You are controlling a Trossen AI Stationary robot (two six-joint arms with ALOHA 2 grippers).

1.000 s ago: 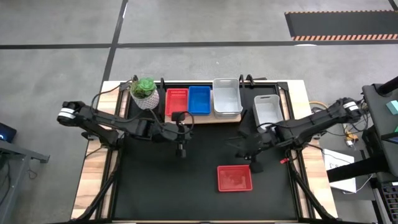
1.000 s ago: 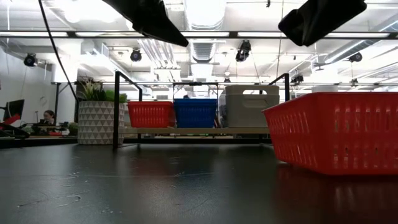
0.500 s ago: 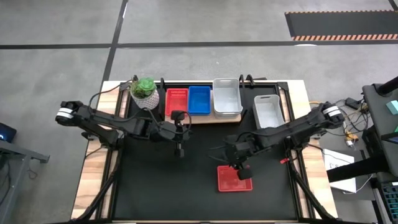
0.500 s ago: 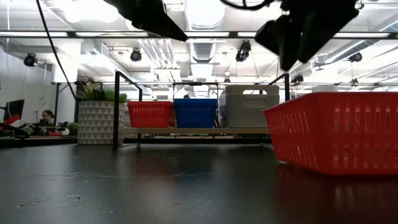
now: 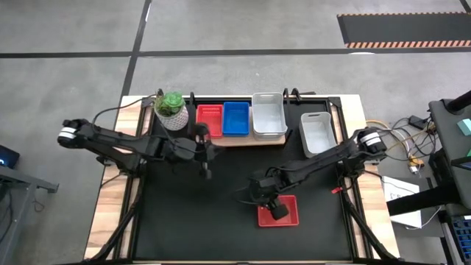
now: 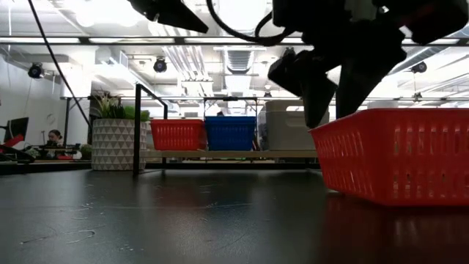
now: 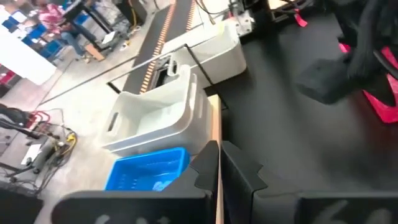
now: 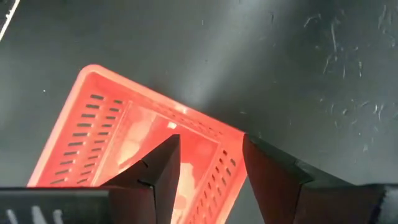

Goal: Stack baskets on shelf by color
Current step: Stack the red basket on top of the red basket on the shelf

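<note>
baskets are mostly parked on the shelf (image 5: 243, 139) along the table's (image 5: 176, 221) far edge: a red basket (image 5: 209, 120), then a blue basket (image 5: 235, 118), then a whitish-grey basket (image 5: 268, 114), side by side, with a plant pot (image 5: 171, 109) at the shelf's left end. another whitish-grey basket (image 5: 317, 132) sits on the tabletop off the shelf's right end, near the table's right edge. a loose red basket (image 5: 287, 214) lies out toward the table's near edge, a bit right of centre. right gripper (image 5: 271, 207) hangs over that one's left side with its jaws spread apart; in the right wrist view one finger sits over the inside and the other beyond the rim, nothing pinched. left gripper (image 5: 206, 163) is out over bare tabletop just in front of the shelf's red basket, jaws closed and empty.
</note>
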